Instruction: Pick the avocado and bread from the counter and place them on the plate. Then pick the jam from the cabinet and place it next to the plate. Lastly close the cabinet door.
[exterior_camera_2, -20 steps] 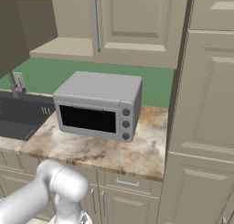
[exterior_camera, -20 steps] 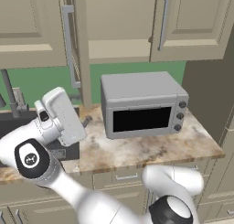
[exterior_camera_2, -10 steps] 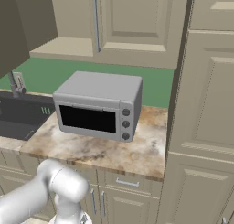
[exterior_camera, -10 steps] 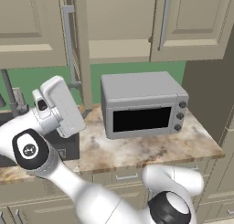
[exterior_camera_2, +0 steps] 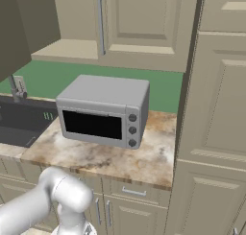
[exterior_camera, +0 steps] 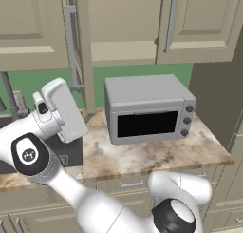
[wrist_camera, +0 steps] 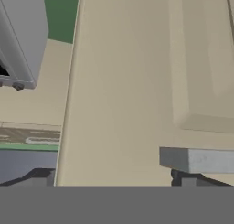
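Hand [wrist_camera: 112,179] fingers apart, facing cabinet door [wrist_camera: 137,81], silver handle [wrist_camera: 197,159] close by

Beige cabinet door [wrist_camera: 137,81] with a silver handle [exterior_camera: 71,46] — grey microwave [exterior_camera: 147,108], black window — on a beige-and-brown marbled table [exterior_camera_2: 120,157]; green wall [exterior_camera_2: 48,80].

White rounded arm [exterior_camera: 71,189], dark joint caps, grey logo disc

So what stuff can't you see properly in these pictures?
- Gripper fingers: in the left base view the robot's own white hand covers them.
- Cabinet door: the hand view is so close that the edges cut it off.
- Door handle: its lower end sits behind the arm.
- Sink: cut by the right base view's left edge.
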You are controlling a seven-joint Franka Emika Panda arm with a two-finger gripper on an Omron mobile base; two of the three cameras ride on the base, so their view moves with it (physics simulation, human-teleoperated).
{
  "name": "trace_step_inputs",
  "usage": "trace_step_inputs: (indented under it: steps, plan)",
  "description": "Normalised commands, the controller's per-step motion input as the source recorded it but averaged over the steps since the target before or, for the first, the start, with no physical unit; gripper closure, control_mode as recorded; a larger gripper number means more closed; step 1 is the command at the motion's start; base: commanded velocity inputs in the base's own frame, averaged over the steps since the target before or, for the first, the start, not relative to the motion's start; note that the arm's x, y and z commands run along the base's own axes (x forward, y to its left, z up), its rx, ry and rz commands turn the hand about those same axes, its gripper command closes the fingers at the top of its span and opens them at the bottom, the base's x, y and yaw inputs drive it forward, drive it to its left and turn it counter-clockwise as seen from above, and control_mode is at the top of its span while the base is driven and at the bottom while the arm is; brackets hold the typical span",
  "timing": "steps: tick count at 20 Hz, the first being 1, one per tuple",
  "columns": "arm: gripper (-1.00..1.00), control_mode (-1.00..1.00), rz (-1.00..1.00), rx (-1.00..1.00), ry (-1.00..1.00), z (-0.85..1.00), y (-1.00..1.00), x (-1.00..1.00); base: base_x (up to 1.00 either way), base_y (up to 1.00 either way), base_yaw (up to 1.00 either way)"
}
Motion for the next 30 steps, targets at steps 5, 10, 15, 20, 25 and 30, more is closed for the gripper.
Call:
trace_step_inputs:
  steps: [5,10,15,20,25,30]
  plan:
    - [-1.00,-1.00,0.00,0.12,0.00,0.72,-0.44,0.00,0.00,0.00,0.00]
    - [-1.00,-1.00,0.00,0.15,0.00,0.66,-0.57,0.04,0.00,0.00,0.00]
    - [-1.00,-1.00,0.00,0.16,0.00,0.63,-0.64,0.05,0.00,0.00,0.00]
    - [-1.00,-1.00,0.01,0.17,0.03,0.73,-0.70,0.18,0.00,0.00,0.00]
    - [-1.00,-1.00,0.16,0.19,0.07,0.72,-0.78,0.20,0.00,0.00,0.00]
    - [-1.00,-1.00,0.33,0.14,0.09,0.44,-0.68,0.44,0.00,0.00,0.00]
